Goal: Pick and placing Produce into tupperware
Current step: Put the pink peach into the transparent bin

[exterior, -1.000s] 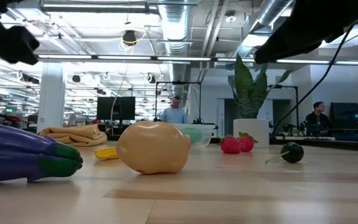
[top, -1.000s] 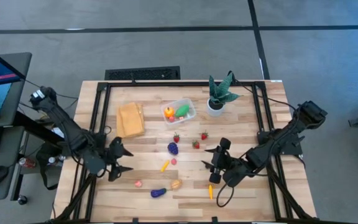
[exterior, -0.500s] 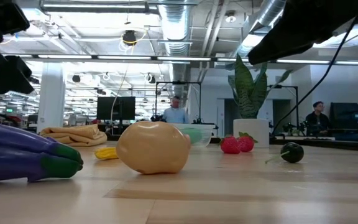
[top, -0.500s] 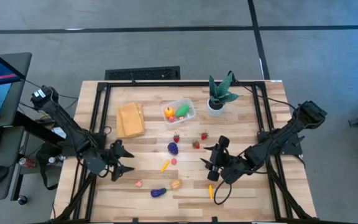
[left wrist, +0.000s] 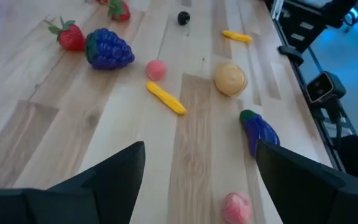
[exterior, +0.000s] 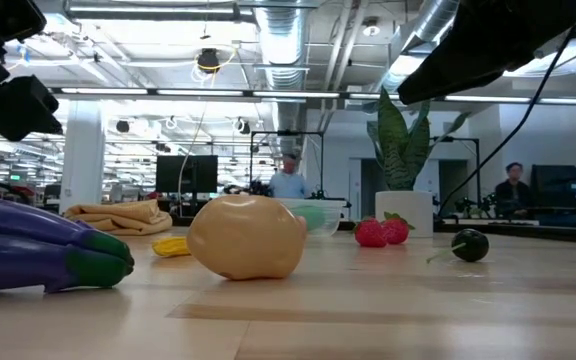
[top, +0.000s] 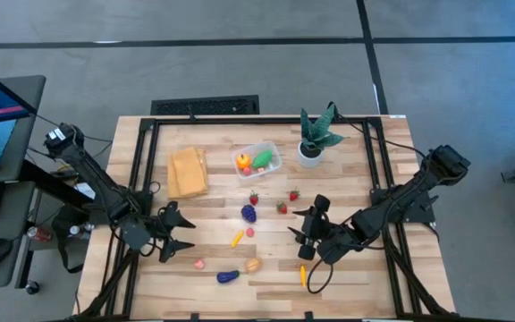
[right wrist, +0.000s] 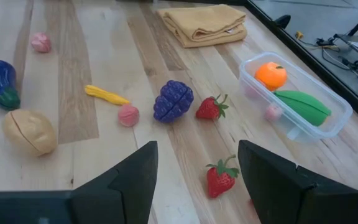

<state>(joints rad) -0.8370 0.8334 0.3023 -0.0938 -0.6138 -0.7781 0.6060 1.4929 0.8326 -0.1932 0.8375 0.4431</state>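
Tupperware point(top: 259, 159) held only four bits, most produce sat loose, and both grippers point(top: 175, 231) point(top: 308, 234) hung spread, empty.

Bright, even overhead light (soft shadows)

A folded tan-yellow cloth point(top: 187, 172) lies flat on the wooden surface point(top: 347, 192), left of centre toward the far edge. A spiky green plant in a white pot point(top: 312, 139) stands upright near the far edge, well apart from the cloth.
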